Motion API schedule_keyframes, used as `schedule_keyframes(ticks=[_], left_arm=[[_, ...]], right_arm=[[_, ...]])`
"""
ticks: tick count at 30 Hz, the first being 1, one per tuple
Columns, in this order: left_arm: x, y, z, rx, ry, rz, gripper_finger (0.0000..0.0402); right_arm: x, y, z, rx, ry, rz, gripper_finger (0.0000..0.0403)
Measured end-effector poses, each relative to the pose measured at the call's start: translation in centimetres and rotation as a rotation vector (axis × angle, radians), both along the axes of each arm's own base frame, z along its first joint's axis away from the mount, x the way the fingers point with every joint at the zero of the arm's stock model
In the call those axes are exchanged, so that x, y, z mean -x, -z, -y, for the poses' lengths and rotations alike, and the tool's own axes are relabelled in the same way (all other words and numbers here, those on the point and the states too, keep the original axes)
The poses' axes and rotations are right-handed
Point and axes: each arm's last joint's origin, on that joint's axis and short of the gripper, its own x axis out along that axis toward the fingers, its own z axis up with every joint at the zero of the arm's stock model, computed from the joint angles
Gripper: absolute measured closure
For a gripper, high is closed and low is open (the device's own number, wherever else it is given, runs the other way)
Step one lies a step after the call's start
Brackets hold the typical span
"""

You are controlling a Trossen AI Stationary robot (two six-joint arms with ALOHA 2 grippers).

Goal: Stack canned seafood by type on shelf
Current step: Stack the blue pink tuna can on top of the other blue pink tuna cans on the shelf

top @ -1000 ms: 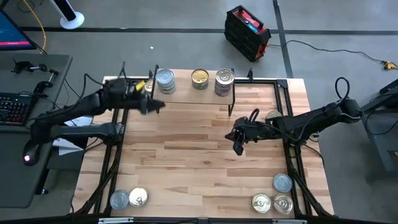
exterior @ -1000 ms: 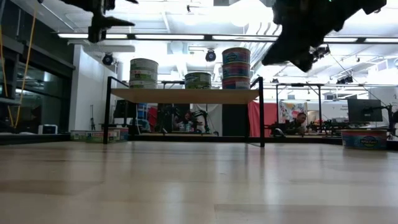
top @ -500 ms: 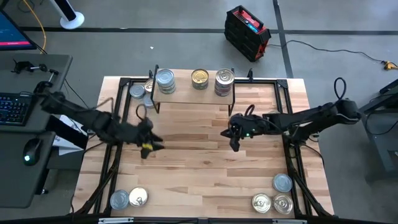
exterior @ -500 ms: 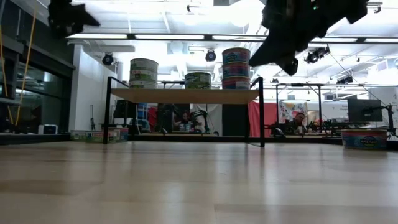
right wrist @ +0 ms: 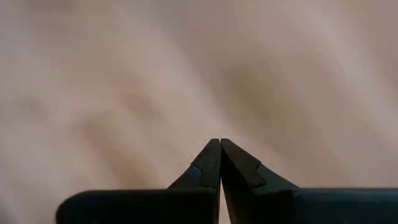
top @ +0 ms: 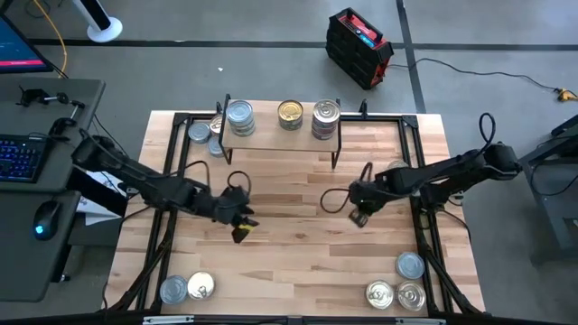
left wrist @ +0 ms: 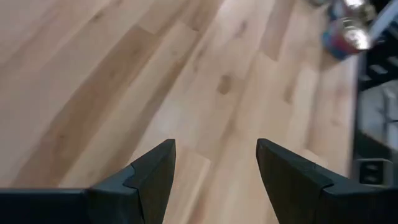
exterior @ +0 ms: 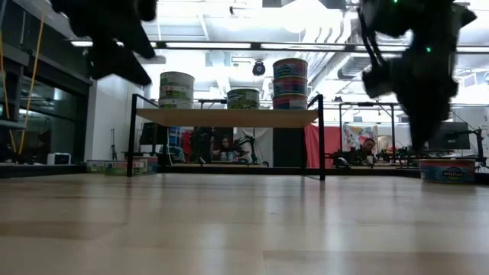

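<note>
The shelf (top: pixel 271 135) stands at the table's far edge, its light board (exterior: pixel 229 117) on thin black legs. On it stand a silver-lidded stack (top: pixel 239 117), a gold-lidded tin (top: pixel 290 113) and a taller stack (exterior: pixel 289 83). More tins rest on the table: two at the near left corner (top: pixel 187 288), three at the near right corner (top: pixel 398 286), and three left of the shelf (top: pixel 200 132). My left gripper (top: pixel 242 227) (left wrist: pixel 214 146) hangs open and empty over the middle left of the table. My right gripper (top: pixel 358 217) (right wrist: pixel 220 142) is shut and empty over the middle right.
A black frame (top: pixel 411 144) runs round the tabletop. One tin (exterior: pixel 447 169) sits at the table's right side in the low view. Bare wood (top: pixel 289 262) lies between the two grippers and the near edge. A desk with a keyboard (top: pixel 18 153) stands to the left.
My left gripper has swung from the shelf's left end toward the near edge and the table's middle. My right gripper has shifted a little toward the right and near edges and has tipped to point down.
</note>
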Motion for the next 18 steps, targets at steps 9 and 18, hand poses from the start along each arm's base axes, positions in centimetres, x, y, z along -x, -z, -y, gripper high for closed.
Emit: schedule_keyframes(ticks=[9,18], left_arm=[[-2.2,1.2,-2.2,-0.029,-0.072,0.011,0.0183],[-2.1,1.1,-2.1,-0.027,-0.07,0.006,0.0183]], right_arm=[[4.0,0.0,4.6,0.489,0.59,-0.318,0.0403],[4.7,1.6,7.9,0.556,0.716,-0.47,0.0403]])
